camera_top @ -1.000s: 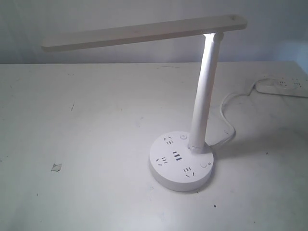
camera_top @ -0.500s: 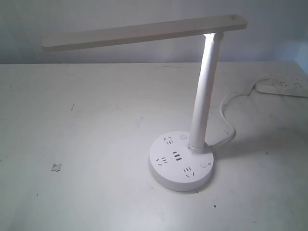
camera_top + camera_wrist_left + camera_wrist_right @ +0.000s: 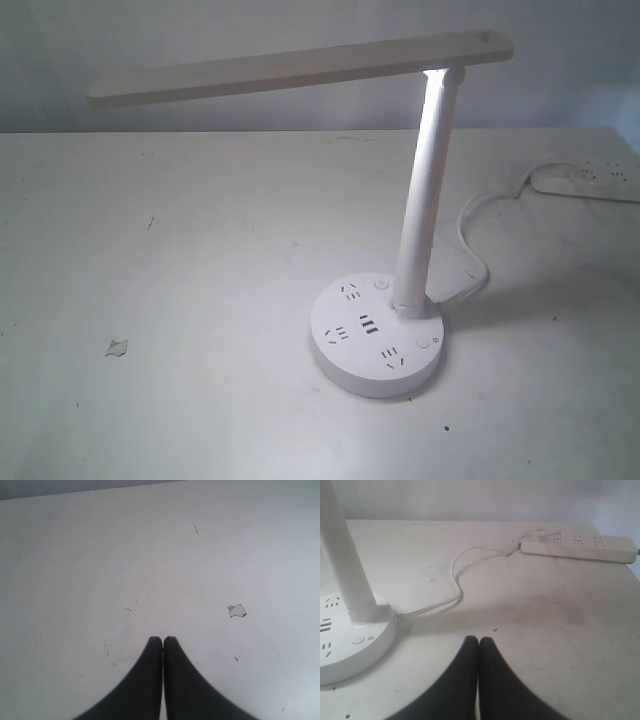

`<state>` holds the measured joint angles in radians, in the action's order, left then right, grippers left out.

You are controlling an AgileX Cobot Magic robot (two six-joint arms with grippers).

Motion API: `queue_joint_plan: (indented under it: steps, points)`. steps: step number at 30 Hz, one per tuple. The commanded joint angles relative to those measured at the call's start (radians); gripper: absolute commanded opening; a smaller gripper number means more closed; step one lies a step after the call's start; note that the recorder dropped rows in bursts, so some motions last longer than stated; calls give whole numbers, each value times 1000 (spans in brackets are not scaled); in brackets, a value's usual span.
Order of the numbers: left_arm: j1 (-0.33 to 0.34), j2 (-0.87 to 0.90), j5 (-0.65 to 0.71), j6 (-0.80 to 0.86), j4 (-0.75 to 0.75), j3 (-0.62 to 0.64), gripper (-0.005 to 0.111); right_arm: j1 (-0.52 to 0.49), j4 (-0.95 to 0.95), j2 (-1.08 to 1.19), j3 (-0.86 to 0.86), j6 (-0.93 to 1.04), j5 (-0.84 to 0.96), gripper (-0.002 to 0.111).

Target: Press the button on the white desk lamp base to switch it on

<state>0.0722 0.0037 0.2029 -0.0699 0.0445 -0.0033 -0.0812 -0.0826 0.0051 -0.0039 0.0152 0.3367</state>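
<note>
The white desk lamp (image 3: pixel 425 190) stands on the table, its long flat bar head (image 3: pixel 300 68) reaching left and its slim stem brightly lit just under the head. Its round white base (image 3: pixel 375 335) shows black socket holes, USB slots and small round buttons (image 3: pixel 424 344). In the right wrist view the base (image 3: pixel 350 645) and one button (image 3: pixel 358 640) lie beside my right gripper (image 3: pixel 479 640), which is shut and empty, apart from the base. My left gripper (image 3: pixel 163 640) is shut over bare table, holding nothing. Neither gripper appears in the exterior view.
An oblong white power strip (image 3: pixel 590 182) lies at the table's far right edge, also seen in the right wrist view (image 3: pixel 580 547). The lamp's white cord (image 3: pixel 470 240) loops from the base to it. A small paper scrap (image 3: pixel 117 347) lies on the left.
</note>
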Motion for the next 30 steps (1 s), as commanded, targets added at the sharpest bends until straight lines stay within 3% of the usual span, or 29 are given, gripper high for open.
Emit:
queue_joint_plan:
  steps: [1, 30]
  points:
    - [-5, -4, -1, -1, -7, 3, 0, -8, 1, -5, 4, -4, -1, 0]
    - [-5, -4, -1, -1, -7, 3, 0, -8, 1, -5, 4, 9, -1, 0]
